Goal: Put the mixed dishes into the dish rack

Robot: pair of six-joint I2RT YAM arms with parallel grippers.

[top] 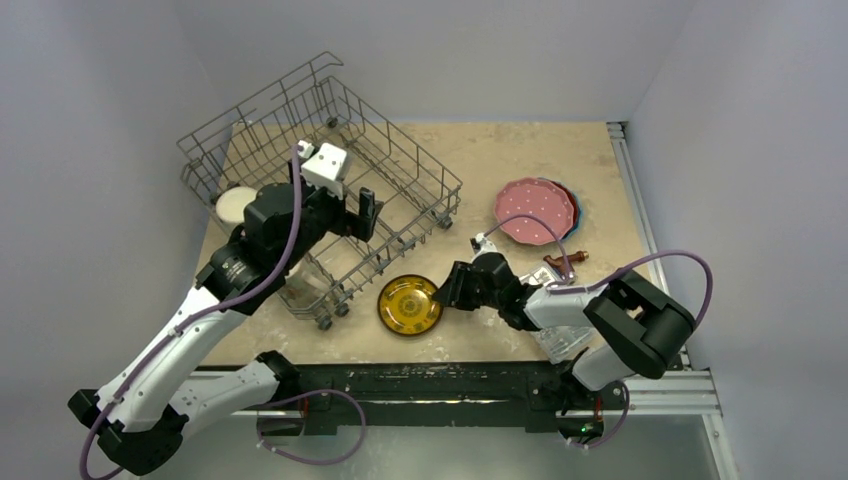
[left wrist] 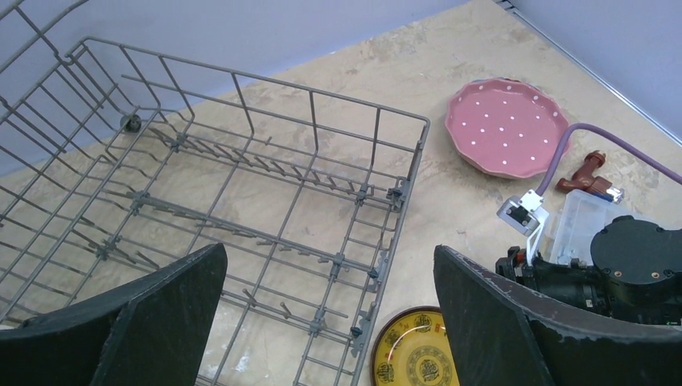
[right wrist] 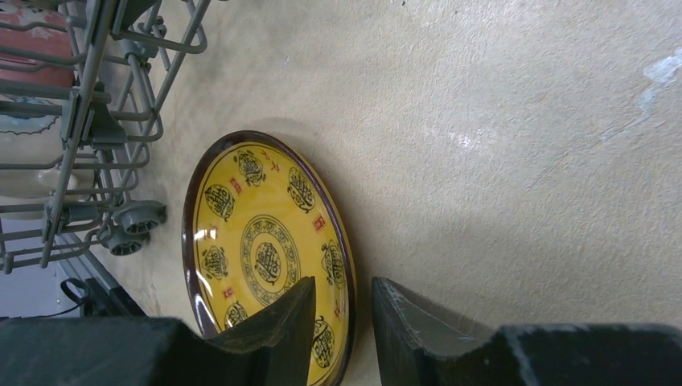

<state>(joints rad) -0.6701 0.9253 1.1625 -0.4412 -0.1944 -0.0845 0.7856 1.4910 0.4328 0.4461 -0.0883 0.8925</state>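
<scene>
The small yellow plate (top: 408,304) with a dark pattern lies flat on the table just right of the grey wire dish rack (top: 400,160). My right gripper (right wrist: 344,283) is open by a narrow gap. It stands astride the yellow plate's (right wrist: 257,241) near rim, one finger over the plate and one on the table side. My left gripper (left wrist: 330,249) is wide open and empty above the dish rack's (left wrist: 424,122) floor. The pink dotted plate (top: 535,212) lies on a blue plate (top: 573,200) at the far right. A cream mug (top: 237,206) sits at the rack's left side.
A clear plastic box (left wrist: 583,221) and a small reddish-brown object (left wrist: 591,173) lie by the right arm. Through the rack's wires (right wrist: 88,121) a red-orange dish (right wrist: 32,48) and a cream piece (right wrist: 24,161) show. Walls close in on three sides.
</scene>
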